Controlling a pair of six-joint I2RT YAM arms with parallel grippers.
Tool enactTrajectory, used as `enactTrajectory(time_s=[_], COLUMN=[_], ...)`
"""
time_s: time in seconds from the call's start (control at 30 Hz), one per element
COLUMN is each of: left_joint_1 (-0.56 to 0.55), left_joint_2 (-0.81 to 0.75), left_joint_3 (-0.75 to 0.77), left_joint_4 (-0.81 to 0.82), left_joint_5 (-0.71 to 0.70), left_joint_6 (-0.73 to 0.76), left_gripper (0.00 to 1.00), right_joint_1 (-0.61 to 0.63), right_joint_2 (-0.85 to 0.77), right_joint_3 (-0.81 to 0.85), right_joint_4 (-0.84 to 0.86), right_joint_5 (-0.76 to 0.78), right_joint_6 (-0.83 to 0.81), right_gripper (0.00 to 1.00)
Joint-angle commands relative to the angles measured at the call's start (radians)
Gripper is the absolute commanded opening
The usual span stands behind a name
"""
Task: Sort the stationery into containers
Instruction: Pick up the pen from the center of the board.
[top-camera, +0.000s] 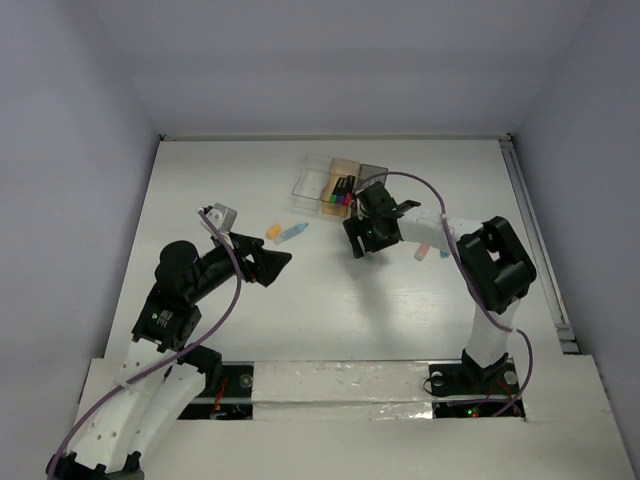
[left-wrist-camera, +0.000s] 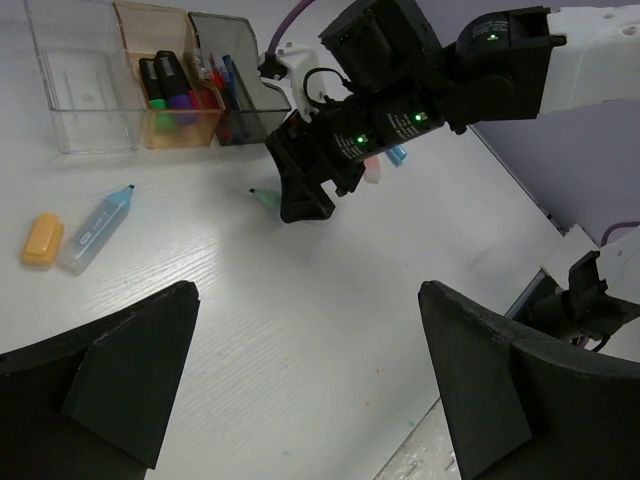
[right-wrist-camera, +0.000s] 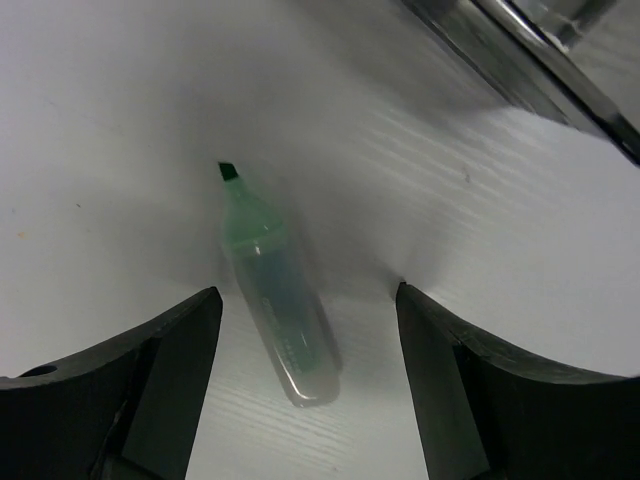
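Lying flat on the white table (top-camera: 330, 330), a green highlighter (right-wrist-camera: 275, 300) with a see-through barrel sits directly under the right gripper (right-wrist-camera: 310, 345). Its chisel tip is bare and points away from the wrist camera. The right fingers (right-wrist-camera: 150, 385) stand wide apart on either side of the barrel and do not touch it. Print runs along the barrel but is too blurred to read.

The left gripper (left-wrist-camera: 310, 380) hangs above bare table toward the left edge, its fingers spread wide with nothing between them.

Three boxes stand in a touching row near the far edge: the clear box (left-wrist-camera: 70, 140), the tan-orange box (left-wrist-camera: 128, 45) and the dark grey box (left-wrist-camera: 245, 45). Black-capped green and purple markers (left-wrist-camera: 165, 95) lie in the tan-orange one; red and blue pens (left-wrist-camera: 225, 95) lean in the grey one.

Nearer the middle of the table, a light-blue highlighter (left-wrist-camera: 97, 230) lies just beside an orange piece (left-wrist-camera: 43, 240). Its barrel carries a small label, too small to read. A pink piece (top-camera: 422, 252) and a light-blue piece (top-camera: 443, 251) lie toward the right edge.
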Motion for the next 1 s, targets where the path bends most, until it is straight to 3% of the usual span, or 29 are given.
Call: enactTrajectory(time_s=[0.0,0.17,0.27,0.3,0.33,0.4,0.53,0.73,0.97], left_joint_1=[-0.003,-0.003,-0.003,-0.003,-0.003,-0.003,-0.003,-0.003,-0.003], left_joint_2=[-0.009,-0.007,-0.009,-0.009,-0.009,-0.001,0.029,0.091,0.142], left_joint_3=[0.018,0.016,0.016,0.015,0.013,0.012,0.002,0.004,0.004], left_joint_4=[0.028,0.028,0.030,0.030,0.031,0.038,0.050,0.044,0.044], left_joint_5=[0.002,0.004,0.007,0.008,0.011,0.024,0.064,0.070,0.068], left_joint_6=[0.008,0.006,0.006,0.006,0.005,0.002,-0.003,-0.005,-0.009], left_gripper=[0.90,0.90,0.90,0.90,0.90,0.88,0.83,0.76,0.73], right_joint_1=[0.063,0.095,0.095,0.095,0.095,0.095,0.115,0.184,0.348], right_joint_2=[0.046,0.107,0.116,0.110,0.103,0.083,-0.015,-0.213,-0.247], right_joint_3=[0.083,0.132,0.132,0.130,0.130,0.140,0.138,0.069,0.094], right_joint_4=[-0.029,-0.054,-0.047,-0.034,-0.029,0.001,0.112,0.419,0.538], right_joint_5=[0.085,0.123,0.108,0.102,0.094,0.082,0.013,-0.119,0.014], right_joint_6=[-0.031,-0.021,-0.006,0.000,0.003,0.023,0.092,0.285,0.342], right_gripper=[0.75,0.66,0.46,0.31,0.23,0.12,0.06,0.06,0.07])
